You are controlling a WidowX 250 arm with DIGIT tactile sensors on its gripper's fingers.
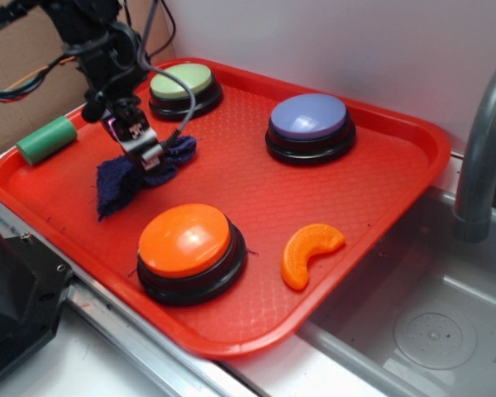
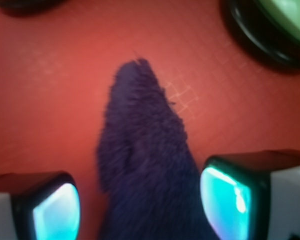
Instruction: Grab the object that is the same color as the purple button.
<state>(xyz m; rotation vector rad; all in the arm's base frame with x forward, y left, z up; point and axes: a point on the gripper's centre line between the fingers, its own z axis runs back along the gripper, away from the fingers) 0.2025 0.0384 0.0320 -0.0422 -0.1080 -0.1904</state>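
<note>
Straddling fuzzy frayed purple rag (image 2: 145, 165), gripper (image 2: 140, 205) jaws apart, textured red tray (image 1: 256, 186).

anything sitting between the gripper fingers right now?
Yes, the purple rag runs up between the two fingers of the gripper, clearest in the wrist view. Jaws are spread, not yet closed on it; red tray shows around it.

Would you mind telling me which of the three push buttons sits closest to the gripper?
The green-domed button, at the tray's back edge, just beyond the gripper; the orange and purple buttons lie farther off.
</note>
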